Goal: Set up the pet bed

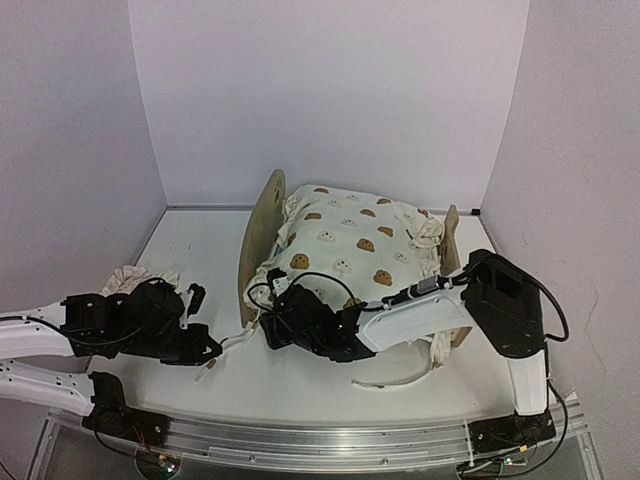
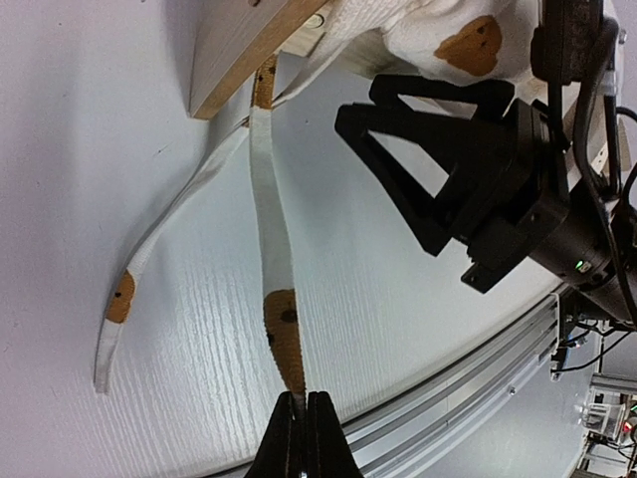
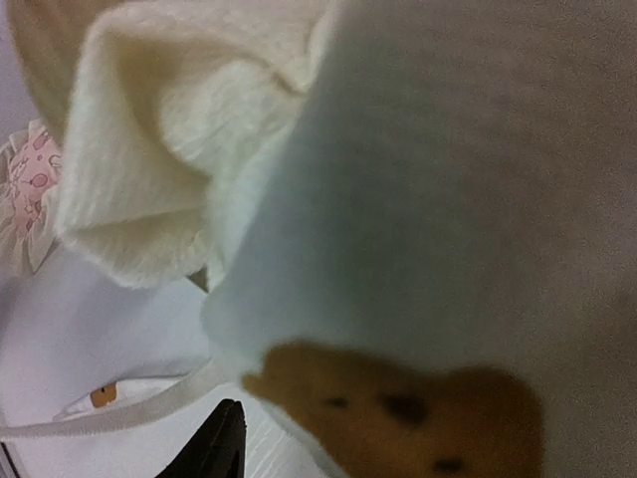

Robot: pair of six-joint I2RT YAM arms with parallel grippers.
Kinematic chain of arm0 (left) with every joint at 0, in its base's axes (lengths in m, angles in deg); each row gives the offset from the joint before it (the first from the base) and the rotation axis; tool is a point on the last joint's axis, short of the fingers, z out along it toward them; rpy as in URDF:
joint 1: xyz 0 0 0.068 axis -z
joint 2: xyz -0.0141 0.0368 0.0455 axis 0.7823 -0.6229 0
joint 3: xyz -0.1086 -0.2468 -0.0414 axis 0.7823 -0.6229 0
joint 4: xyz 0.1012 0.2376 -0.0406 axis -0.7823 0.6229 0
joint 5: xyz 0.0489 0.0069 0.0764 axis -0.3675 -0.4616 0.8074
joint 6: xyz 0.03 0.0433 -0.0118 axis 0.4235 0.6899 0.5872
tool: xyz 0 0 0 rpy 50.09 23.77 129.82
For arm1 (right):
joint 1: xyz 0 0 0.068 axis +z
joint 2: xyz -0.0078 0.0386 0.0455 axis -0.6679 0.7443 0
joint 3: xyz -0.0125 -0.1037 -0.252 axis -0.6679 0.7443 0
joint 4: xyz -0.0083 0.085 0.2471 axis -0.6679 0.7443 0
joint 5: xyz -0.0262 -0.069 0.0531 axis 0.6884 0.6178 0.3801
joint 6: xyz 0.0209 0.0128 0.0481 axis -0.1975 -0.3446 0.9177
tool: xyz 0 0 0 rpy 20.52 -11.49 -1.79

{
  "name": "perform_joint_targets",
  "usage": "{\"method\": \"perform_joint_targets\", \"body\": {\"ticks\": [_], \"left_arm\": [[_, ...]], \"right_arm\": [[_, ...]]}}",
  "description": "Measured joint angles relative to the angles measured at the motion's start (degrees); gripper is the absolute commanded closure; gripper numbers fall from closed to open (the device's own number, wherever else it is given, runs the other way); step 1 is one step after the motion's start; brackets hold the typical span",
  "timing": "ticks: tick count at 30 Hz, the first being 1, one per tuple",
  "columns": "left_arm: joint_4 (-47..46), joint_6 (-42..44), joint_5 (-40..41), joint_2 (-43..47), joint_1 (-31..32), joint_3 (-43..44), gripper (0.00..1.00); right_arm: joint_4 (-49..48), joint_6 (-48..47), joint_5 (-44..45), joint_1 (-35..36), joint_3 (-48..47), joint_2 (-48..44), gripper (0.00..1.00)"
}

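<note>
White table, top view: arm bases at the 6 o'clock edge.

Pet bed sits mid-table, a little toward 12 o'clock from centre. Long axis runs roughly 9 to 3 o'clock. Rounded headboard stands at the 9 o'clock end, its broad face turned to 9. Low footboard at the 3 o'clock end. Frame upright on the table.

Cream bear-print quilt lies over the bed from headboard to footboard. It is bunched and hangs over the 6 o'clock side. It hides what lies under it.

Right arm reaches from its base at 5 o'clock across toward 9. Right gripper is at the 6 o'clock corner of the headboard, against the quilt's edge. Its wrist view is filled with quilt and shows one fingertip only. This pincer is about half open and does not hold cloth.

Left arm lies low at 8 o'clock. Left gripper has its fingers pressed together on the end of a quilt tie. That tie runs straight from the bed's wooden corner to the pincer.

Pinkish ruffled pillow lies on the table at 9 o'clock, well apart from the bed, just behind the left arm.

A second tie lies slack on the table beside the held one.
</note>
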Motion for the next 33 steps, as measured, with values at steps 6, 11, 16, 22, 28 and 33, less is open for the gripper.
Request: {"method": "perform_joint_targets", "body": {"ticks": [6, 11, 16, 22, 28, 33], "left_arm": [[0.03, -0.16, -0.02, 0.00, 0.00, -0.84, 1.00], [-0.09, -0.17, -0.15, 0.05, 0.00, -1.20, 1.00], [-0.42, -0.17, -0.49, 0.37, 0.00, -2.38, 1.00], [-0.50, -0.20, -0.86, 1.52, 0.00, -3.50, 1.00], [-0.69, -0.19, -1.04, 2.61, 0.00, -4.40, 1.00], [-2.97, 0.23, -2.63, 2.06, 0.00, -5.29, 1.00]], "right_arm": [[-2.51, 1.44, -0.40, -0.19, -2.51, 3.65, 0.59], [-5.12, 2.13, -0.39, -0.19, -4.44, 6.20, 0.67], [-8.80, 2.50, 1.12, -0.19, -4.77, 7.81, 0.80], [-12.41, 2.75, 3.12, -0.19, -4.88, 9.57, 0.99], [-13.78, 3.14, 3.77, -0.15, -4.27, 9.64, 1.00], [-14.87, 4.22, 3.29, -0.15, -0.44, 8.53, 1.00]]}}
